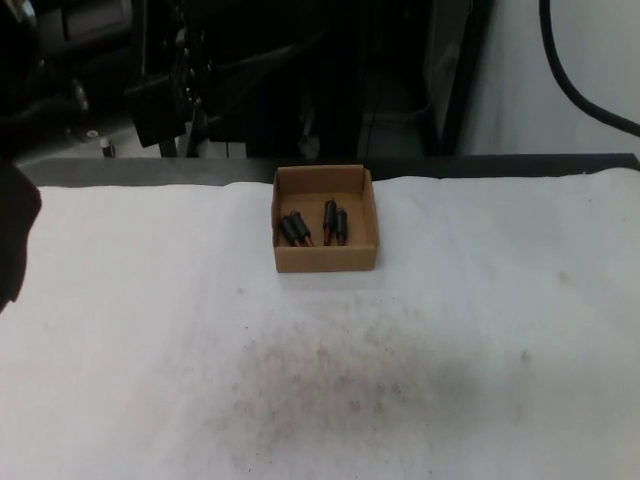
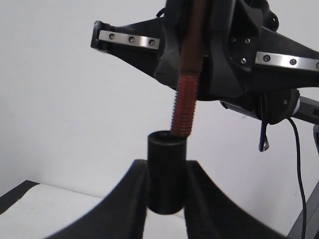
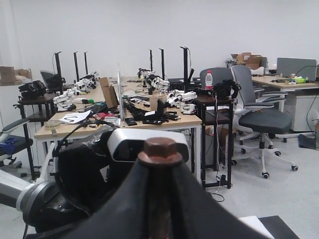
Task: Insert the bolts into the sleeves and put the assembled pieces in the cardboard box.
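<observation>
Your brown threaded bolt (image 2: pixel 187 99) points tip-down at the mouth of the upright black sleeve (image 2: pixel 167 174); four dark pieces (image 1: pixel 335 222) lie in the open cardboard box (image 1: pixel 325 258).

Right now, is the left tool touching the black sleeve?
Touching. The left wrist view shows the left tool squeezing the black sleeve on both sides, no gap.

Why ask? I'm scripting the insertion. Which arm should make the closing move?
Probably right: the right pincer holds the bolt with the threaded tip at the mouth of the sleeve, which the left pincer holds upright.
</observation>
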Motion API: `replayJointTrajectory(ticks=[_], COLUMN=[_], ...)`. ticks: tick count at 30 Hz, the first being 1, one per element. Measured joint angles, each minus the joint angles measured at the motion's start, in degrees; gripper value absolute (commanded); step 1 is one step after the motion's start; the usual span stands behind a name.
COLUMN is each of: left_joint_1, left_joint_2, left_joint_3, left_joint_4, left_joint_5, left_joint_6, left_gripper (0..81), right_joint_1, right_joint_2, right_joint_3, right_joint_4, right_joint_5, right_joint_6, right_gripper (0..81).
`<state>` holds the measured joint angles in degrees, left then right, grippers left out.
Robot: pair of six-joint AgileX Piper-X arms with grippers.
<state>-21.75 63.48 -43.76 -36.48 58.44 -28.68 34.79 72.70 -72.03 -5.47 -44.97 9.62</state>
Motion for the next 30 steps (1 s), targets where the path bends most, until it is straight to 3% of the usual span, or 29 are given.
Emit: replayJointTrajectory(ticks=[30], left_joint_1=[0.3], left_joint_2=[0.7], left_joint_3=[-0.8], left_joint_4=[-5.9], left_joint_5=[1.6], left_joint_6=[0.4], left_gripper=[0.2], right_joint_1=[0.4], right_joint_2=[-0.4], right_joint_3=[0.1], right_joint_4=[7.2], right_joint_5=[0.1], right_joint_6=[-5.7], right_gripper=[0.8])
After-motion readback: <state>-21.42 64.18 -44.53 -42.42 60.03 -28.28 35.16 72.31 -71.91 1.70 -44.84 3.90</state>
